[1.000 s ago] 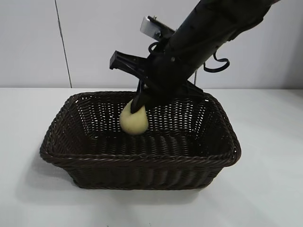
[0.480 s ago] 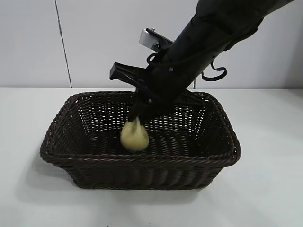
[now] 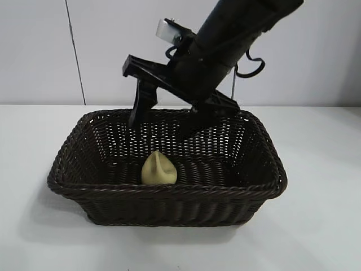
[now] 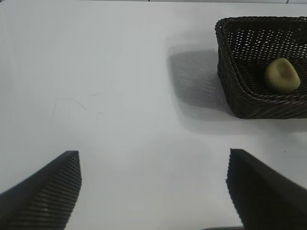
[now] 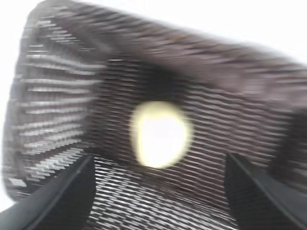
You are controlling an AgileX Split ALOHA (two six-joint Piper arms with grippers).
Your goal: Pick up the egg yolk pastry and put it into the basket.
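Pastry (image 3: 159, 169) below right end effector (image 3: 163, 113).

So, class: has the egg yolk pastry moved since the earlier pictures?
Yes. The egg yolk pastry has dropped from the right gripper onto the floor of the basket, near its front wall.

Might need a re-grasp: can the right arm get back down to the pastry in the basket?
Probably yes: the right gripper hangs open just above the egg yolk pastry, with nothing between them inside the basket.

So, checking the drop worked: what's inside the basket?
The egg yolk pastry lies on the floor of the basket, free of the open right gripper above it. The near wall hides the floor strip behind it.
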